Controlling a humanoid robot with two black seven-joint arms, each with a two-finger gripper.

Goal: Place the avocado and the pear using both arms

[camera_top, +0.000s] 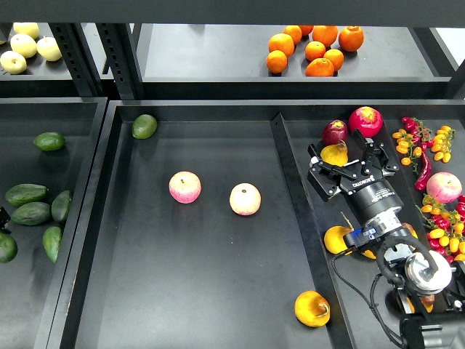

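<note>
**Ana:** Start with the big things. What is in front of it?

**Ben:** A wide dark centre tray point(218, 291) with two pink-red apples point(185, 187) lying well apart on it, a pale green avocado point(144, 126) up in its far left corner and one yellow-orange fruit point(312, 308) near its front right edge. A shelf above carries oranges point(314, 49).

**Ana:** And the arms?

**Ben:** Mainly the right arm shows, coming in from the lower right over the right-hand tray point(330, 305). The right gripper point(336, 154) is at the pear point(335, 153), just in front of a dark red apple point(335, 131). Its fingers stand on either side of the pear, wide open; I judge it not yet gripped, though I can't see the contact clearly. The left gripper is almost out of sight, just a dark sliver at the left edge.

**Ana:** The avocado it wants?

**Ben:** In the left tray point(80, 218), I think one of the dark green avocados point(26, 194) clustered near the front; I can't say which.

**Ana:** How would they handle?

**Ben:** The pear looks plump, smooth and likely bruisable, so I would hold it across the broad belly, gently, away from the stem. The avocado looks glossy and egg-shaped, probably firm but slippery; across its widest middle seems safest, since the tapered ends could squirt out.
</note>
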